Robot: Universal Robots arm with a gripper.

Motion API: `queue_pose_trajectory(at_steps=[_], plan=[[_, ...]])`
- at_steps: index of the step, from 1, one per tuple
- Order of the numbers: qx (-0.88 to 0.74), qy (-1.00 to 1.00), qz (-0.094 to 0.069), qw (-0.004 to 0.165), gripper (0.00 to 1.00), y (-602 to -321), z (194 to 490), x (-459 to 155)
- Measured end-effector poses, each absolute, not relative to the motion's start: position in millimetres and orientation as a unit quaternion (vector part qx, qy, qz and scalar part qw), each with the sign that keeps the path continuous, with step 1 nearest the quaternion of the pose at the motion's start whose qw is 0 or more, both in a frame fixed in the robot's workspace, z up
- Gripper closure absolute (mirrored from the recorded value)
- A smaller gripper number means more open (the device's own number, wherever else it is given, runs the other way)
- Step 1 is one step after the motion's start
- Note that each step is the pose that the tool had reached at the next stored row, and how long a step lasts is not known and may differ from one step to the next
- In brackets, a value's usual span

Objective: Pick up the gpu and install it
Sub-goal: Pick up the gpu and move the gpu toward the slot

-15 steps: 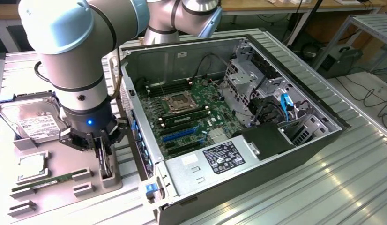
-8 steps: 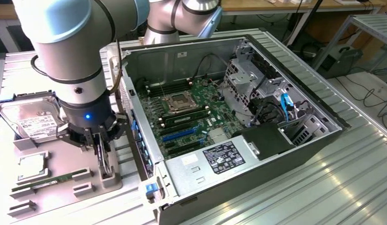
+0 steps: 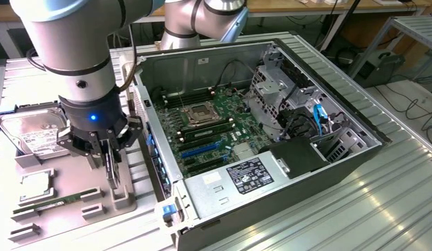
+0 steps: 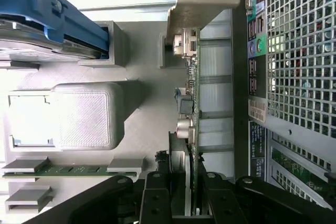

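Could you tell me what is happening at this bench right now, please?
The robot arm's tool is closed on the gpu, which is held on edge above the grey parts tray beside the open computer case. The card is not yet installed. A hard drive and a memory stick sit on the tray.

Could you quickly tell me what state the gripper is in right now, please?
Gripper: closed on the gpu, which is held on edge above the grey tray.

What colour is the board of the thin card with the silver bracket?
Green: the gpu shows it best in the wrist view.
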State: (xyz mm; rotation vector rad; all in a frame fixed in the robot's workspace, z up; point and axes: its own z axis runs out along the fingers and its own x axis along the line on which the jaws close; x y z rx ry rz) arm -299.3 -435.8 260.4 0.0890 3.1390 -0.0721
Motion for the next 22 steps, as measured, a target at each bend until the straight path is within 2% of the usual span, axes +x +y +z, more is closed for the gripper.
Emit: queue_pose_trajectory(at_steps=[14, 22], plan=[[0.028, 0.999, -0.023, 0.0, 0.72, -436, 292, -299], [0.028, 0.999, -0.023, 0.0, 0.72, -436, 323, -299]])
